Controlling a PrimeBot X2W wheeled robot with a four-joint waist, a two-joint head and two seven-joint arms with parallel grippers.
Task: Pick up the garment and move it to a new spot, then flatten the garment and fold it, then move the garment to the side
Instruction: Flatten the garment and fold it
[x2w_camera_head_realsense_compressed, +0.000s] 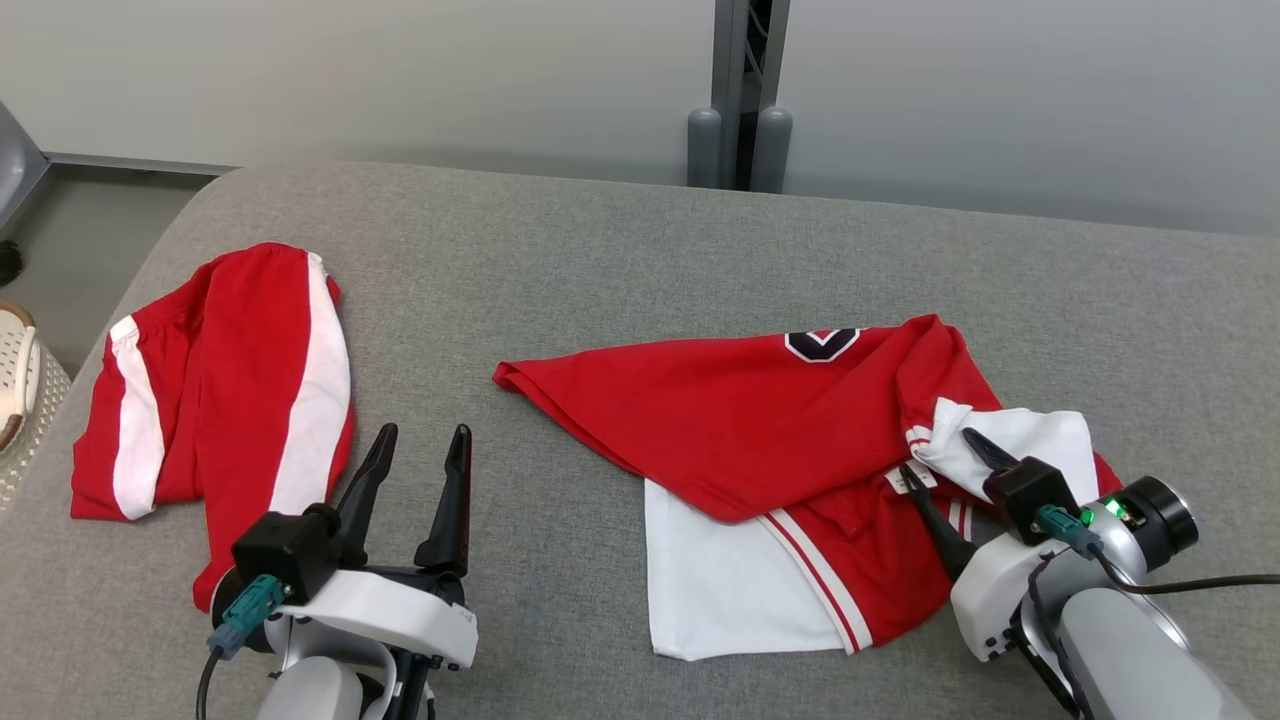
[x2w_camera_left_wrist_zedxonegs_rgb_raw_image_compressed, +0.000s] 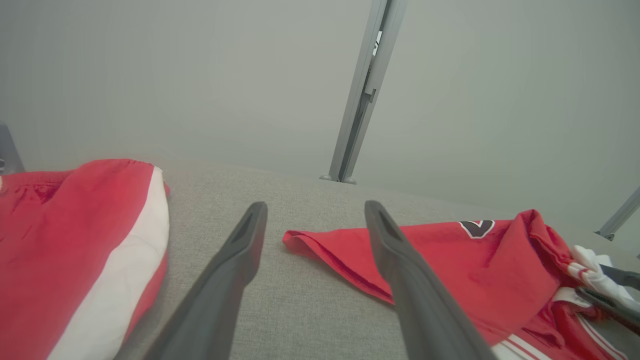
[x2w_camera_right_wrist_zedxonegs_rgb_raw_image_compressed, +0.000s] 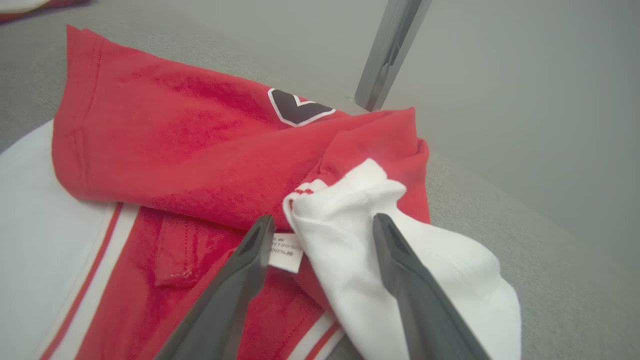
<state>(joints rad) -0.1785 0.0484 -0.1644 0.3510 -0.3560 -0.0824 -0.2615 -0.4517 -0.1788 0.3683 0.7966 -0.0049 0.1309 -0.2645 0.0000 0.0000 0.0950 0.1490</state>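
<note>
A red and white shirt, the garment (x2w_camera_head_realsense_compressed: 760, 420), lies crumpled on the right half of the grey padded table (x2w_camera_head_realsense_compressed: 600, 250), with a white sleeve (x2w_camera_head_realsense_compressed: 1040, 435) bunched at its right end. My right gripper (x2w_camera_head_realsense_compressed: 937, 452) is open, and its fingers straddle that white sleeve (x2w_camera_right_wrist_zedxonegs_rgb_raw_image_compressed: 350, 215) beside a small label (x2w_camera_right_wrist_zedxonegs_rgb_raw_image_compressed: 286, 251), low over the garment (x2w_camera_right_wrist_zedxonegs_rgb_raw_image_compressed: 175, 150). My left gripper (x2w_camera_head_realsense_compressed: 425, 432) is open and holds nothing, above bare table between the two pieces of clothing. In the left wrist view the left gripper (x2w_camera_left_wrist_zedxonegs_rgb_raw_image_compressed: 315, 206) points toward the garment's (x2w_camera_left_wrist_zedxonegs_rgb_raw_image_compressed: 450, 250) left corner.
Red shorts with white stripes (x2w_camera_head_realsense_compressed: 230, 380) lie near the table's left edge, also in the left wrist view (x2w_camera_left_wrist_zedxonegs_rgb_raw_image_compressed: 60, 240). A pale woven basket (x2w_camera_head_realsense_compressed: 20, 380) stands off the table's left side. A grey post (x2w_camera_head_realsense_compressed: 740, 90) rises behind the far edge.
</note>
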